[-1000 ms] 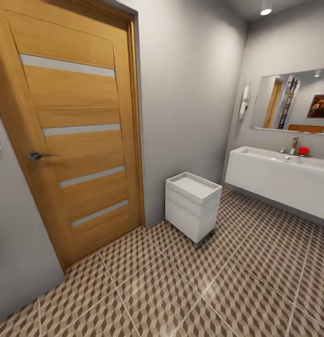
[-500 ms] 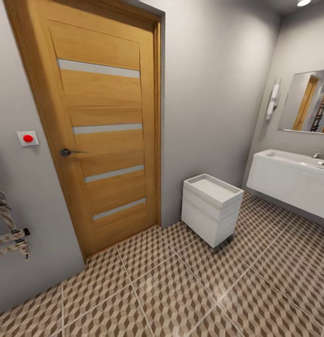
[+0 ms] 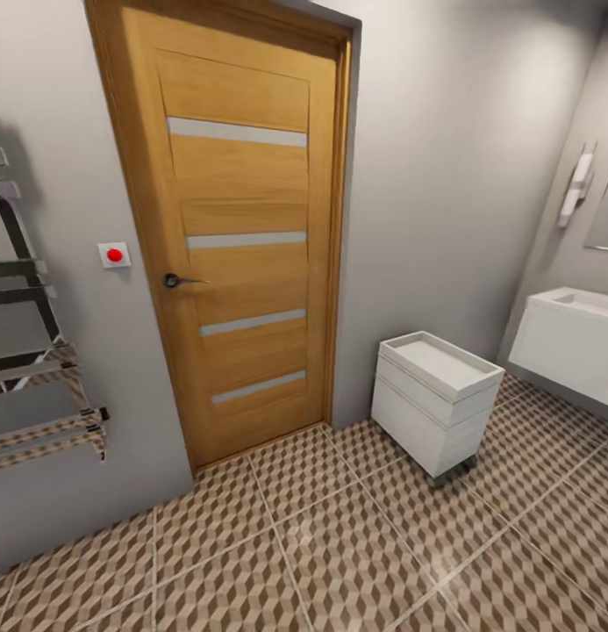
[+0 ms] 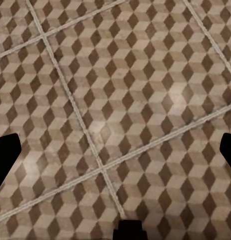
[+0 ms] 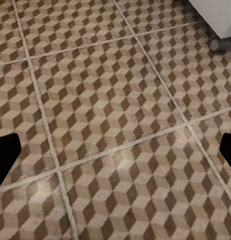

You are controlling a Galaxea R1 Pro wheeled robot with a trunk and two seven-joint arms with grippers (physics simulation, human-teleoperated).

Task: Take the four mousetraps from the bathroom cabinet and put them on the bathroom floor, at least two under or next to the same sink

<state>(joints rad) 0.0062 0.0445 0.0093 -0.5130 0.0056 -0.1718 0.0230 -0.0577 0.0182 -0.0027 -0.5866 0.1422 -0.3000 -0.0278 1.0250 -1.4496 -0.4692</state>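
Note:
The mousetraps are out of view. The bathroom floor [image 3: 339,544] of cube-patterned tiles spreads across the lower head view. At the right edge hangs the white bathroom sink [image 3: 571,338], cut off by the frame. My left gripper [image 4: 115,150] is open over bare tiles, its dark fingertips [image 4: 5,155] far apart at the frame's sides. The right gripper [image 5: 115,150] is open too, empty, above the floor [image 5: 105,125].
A shut wooden door [image 3: 242,246] faces me, with a red wall button [image 3: 115,254] and a chrome towel rail [image 3: 32,351] to its left. A small white drawer unit [image 3: 435,395] on wheels stands right of the door; its corner [image 5: 215,15] shows near my right gripper.
The whole view has swung left: door, drawer unit and sink slid right, the mirror has nearly left the frame, and the towel rail has come into view.

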